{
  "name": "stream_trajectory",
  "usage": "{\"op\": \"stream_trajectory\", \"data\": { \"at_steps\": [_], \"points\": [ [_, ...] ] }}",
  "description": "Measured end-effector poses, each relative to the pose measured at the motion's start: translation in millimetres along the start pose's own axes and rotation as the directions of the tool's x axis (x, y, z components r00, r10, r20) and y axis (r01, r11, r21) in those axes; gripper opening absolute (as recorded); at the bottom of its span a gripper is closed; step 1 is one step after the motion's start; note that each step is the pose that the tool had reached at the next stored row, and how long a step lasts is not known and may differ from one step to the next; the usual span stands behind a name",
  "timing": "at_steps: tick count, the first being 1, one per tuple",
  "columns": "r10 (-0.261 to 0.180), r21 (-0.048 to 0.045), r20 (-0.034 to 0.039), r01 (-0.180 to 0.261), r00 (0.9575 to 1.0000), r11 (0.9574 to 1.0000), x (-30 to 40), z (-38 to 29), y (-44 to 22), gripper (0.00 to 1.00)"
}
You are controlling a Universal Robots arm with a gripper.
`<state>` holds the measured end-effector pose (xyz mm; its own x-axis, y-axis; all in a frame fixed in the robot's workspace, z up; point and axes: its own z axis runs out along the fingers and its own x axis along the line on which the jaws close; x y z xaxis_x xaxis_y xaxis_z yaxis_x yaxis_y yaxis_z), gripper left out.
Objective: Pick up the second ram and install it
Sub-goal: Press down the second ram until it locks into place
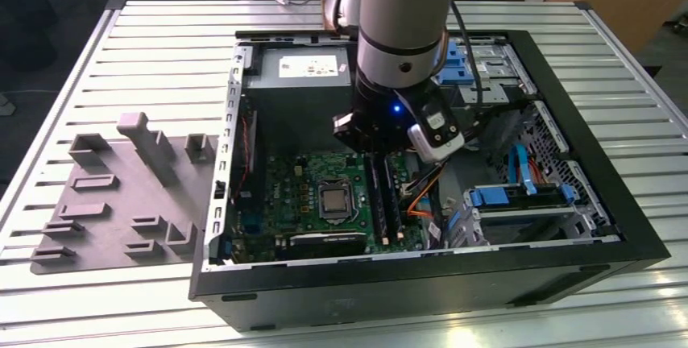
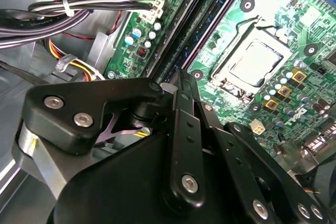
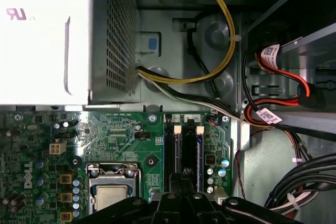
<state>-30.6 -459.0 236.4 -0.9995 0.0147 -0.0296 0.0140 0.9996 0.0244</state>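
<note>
My gripper (image 1: 379, 151) hangs low inside the open computer case, right over the long black memory slots (image 1: 384, 199) on the green motherboard (image 1: 306, 195). In both wrist views the fingers (image 2: 181, 108) are drawn together, the gripper (image 2: 178, 77) (image 3: 186, 176) sitting at one end of the slots (image 3: 176, 150). A thin dark strip that looks like the second ram (image 3: 187, 148) (image 2: 205, 32) runs edge-on away from the fingertips, between the slots with pale end clips. The fingertips are shut on nothing and do not pinch it; the linkage hides whether they rest on it.
A grey plastic tray (image 1: 118, 203) with raised blocks lies on the slatted table at the exterior view's left of the case. The processor socket (image 3: 110, 195) sits beside the slots. Cable bundles (image 2: 63, 11) and the power supply (image 3: 47, 35) crowd the slots' far end.
</note>
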Motion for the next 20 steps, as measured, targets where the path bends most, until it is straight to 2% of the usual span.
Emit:
{"op": "stream_trajectory", "data": {
  "at_steps": [20],
  "points": [
    [0.0, 0.0, 0.0, 0.0, 1.0, 1.0, -0.2, -0.3, -11.0, 0.11]
  ]
}}
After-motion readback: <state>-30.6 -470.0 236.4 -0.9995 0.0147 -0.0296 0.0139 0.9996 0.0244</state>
